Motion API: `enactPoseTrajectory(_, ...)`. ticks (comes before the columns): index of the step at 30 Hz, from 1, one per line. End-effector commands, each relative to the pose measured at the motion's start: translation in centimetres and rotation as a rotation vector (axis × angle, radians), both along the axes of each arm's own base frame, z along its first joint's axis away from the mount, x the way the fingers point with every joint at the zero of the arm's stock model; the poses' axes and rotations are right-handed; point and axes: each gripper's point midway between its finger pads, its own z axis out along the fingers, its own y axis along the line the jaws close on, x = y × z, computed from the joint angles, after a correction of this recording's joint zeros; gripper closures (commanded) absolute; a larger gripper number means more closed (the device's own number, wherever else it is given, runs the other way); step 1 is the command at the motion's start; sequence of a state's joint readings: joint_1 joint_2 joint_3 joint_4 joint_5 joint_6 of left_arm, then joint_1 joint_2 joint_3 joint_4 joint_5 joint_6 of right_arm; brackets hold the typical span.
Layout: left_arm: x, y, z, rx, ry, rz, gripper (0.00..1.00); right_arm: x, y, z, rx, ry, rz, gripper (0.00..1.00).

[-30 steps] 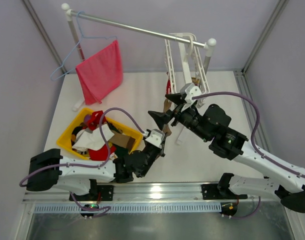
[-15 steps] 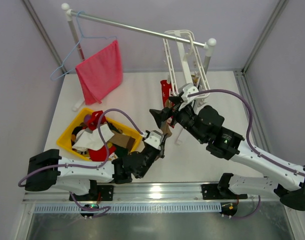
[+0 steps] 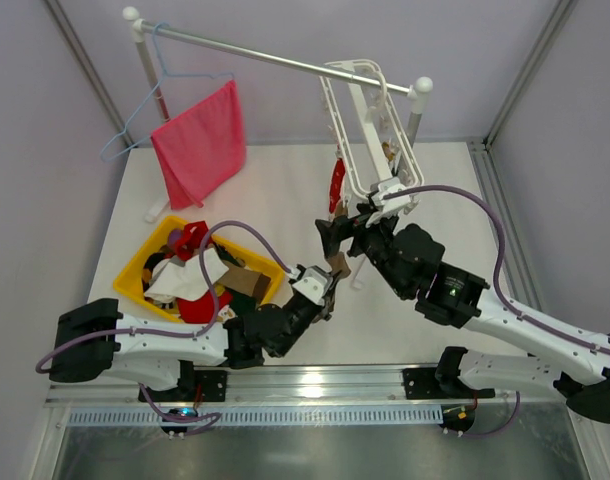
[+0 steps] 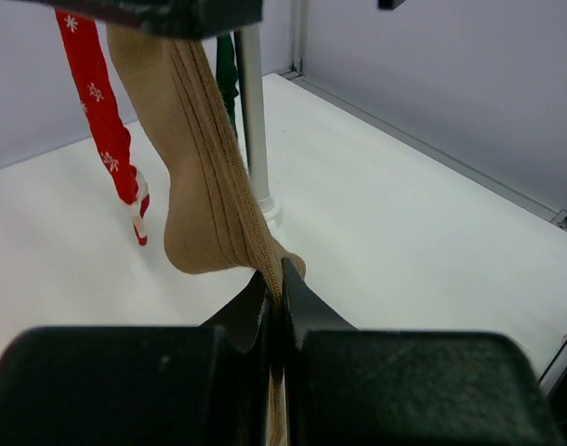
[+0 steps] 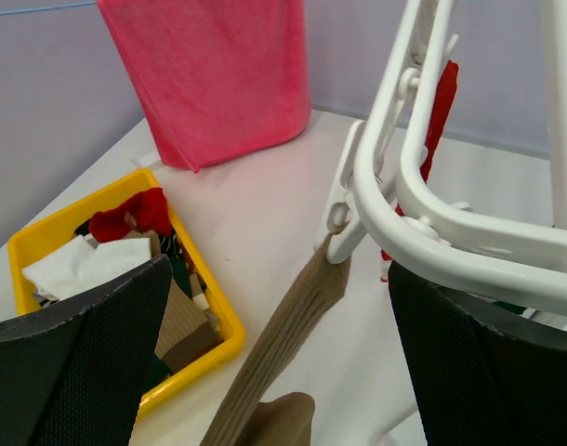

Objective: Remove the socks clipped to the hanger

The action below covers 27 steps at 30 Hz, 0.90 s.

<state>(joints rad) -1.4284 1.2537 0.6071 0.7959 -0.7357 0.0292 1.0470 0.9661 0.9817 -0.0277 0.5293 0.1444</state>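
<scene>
Pinches the lower end of the tan sock [image 4: 209, 186] in the tightly closed left end effector [image 4: 276, 307]. Holds the right end effector [image 5: 279, 279] wide apart near the clip [image 5: 344, 223] gripping the cuff on the hanger [image 5: 469, 237]. Soft, light, stretchy (taut between clip and grip): likely better to squeeze the clip than tug.

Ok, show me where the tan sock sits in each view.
Top external: tan sock at centre, just below the white hanger.
Left wrist: tan sock centre-left, running down into the shut left gripper.
Right wrist: tan sock bottom centre, hanging from a hanger clip.
Shared landmark: the red sock hanging beside it.
</scene>
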Motion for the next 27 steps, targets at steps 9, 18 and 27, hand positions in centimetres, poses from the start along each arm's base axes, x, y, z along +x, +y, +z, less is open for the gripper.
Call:
enactPoseTrajectory(9, -1.5, -1.0, 1.1, -0.026, -0.040, -0.083, 1.00, 2.6, -3.0, 0.2, 0.038, -0.055, -0.293, 0.03)
enactPoseTrajectory(18, -1.6, -1.6, 0.7, -0.008, -0.042, -0.090, 1.00, 3.1, -3.9, 0.8, 0.043, -0.124, -0.383, 0.07)
enactPoseTrajectory(27, -1.4, -1.8, 0.1, 0.017, -0.037, -0.073, 1.00, 3.2, -4.4, 2.3, 0.042, -0.152, -0.407, 0.11)
